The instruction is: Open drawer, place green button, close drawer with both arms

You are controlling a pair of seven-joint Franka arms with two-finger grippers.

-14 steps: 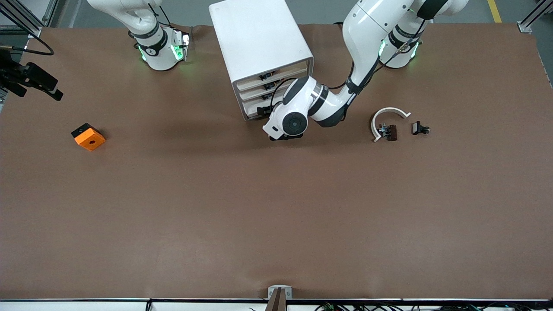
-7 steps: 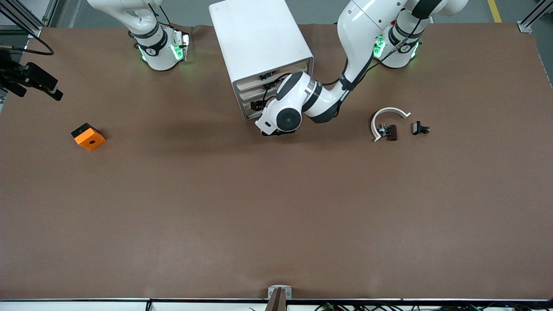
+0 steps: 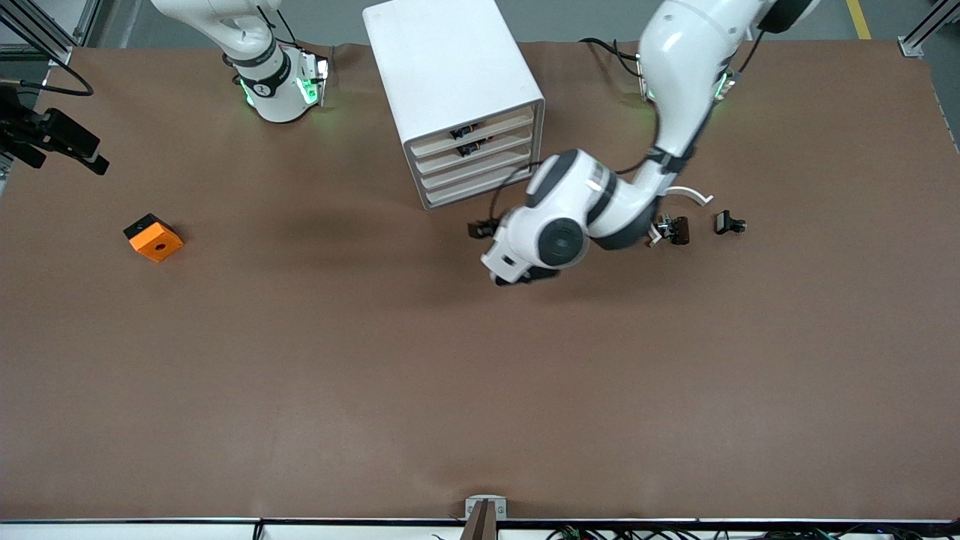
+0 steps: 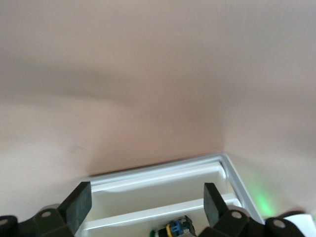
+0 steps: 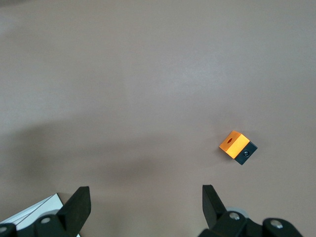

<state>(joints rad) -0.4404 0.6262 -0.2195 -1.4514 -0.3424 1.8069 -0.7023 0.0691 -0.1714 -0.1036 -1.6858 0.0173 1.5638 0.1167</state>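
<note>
The white cabinet (image 3: 450,82) stands at the back middle of the table. Its drawer (image 3: 480,166), third down, sits flush with the others. My left gripper (image 3: 478,229) (image 4: 146,197) is open and holds nothing. It hovers just in front of the cabinet's lowest drawers, clear of them. In the left wrist view the button (image 4: 175,229), green cap on a dark blue body, lies inside a cabinet compartment one level up from the one nearest the table. My right gripper (image 5: 143,197) is open and empty, high over bare table, and waits at the left edge of the front view.
An orange cube (image 3: 154,238) (image 5: 238,146) lies toward the right arm's end. A white arc piece (image 3: 694,195), a dark part (image 3: 673,229) and a black clip (image 3: 729,223) lie toward the left arm's end. Small dark parts (image 3: 459,133) show in the two upper drawers.
My left gripper was at the cabinet's lower drawers. It has drawn back from the cabinet front, toward the front camera and the left arm's end. The right arm has not moved.
</note>
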